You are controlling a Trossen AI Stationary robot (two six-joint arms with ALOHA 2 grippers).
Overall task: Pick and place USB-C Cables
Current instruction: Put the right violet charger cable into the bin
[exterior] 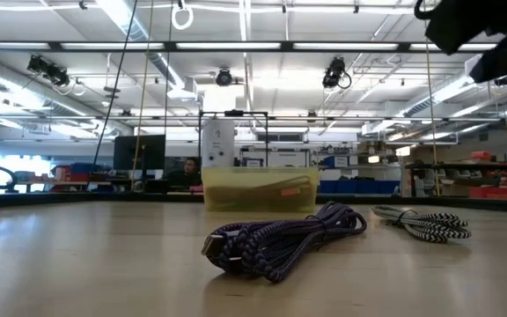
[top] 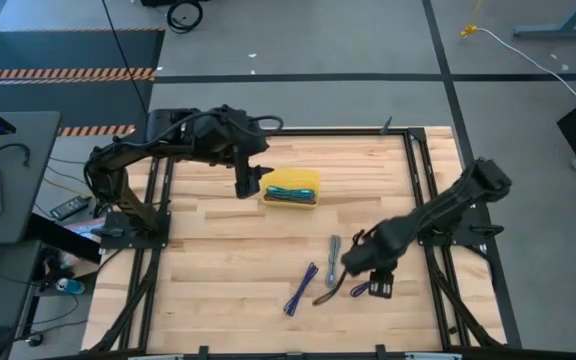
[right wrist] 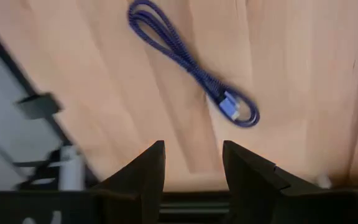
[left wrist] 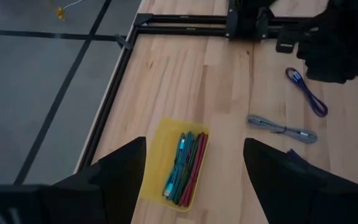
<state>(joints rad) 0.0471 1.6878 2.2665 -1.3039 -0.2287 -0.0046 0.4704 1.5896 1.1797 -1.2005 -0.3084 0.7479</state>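
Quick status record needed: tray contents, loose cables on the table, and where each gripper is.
tray: yellow tray near the table's far edge, holding a bundle of teal, green and maroon cables
loose cables: purple cable, grey cable, second purple cable by the right gripper
left gripper: open, beside the tray, holding nothing
right gripper: open, over the second purple cable, nothing held
table: wooden, black frame

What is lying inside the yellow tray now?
The yellow tray holds a packed bundle of cables: teal-blue, green and maroon ones lie side by side. Whether more cables lie under these cannot be seen, nor can the tray's floor beneath them.
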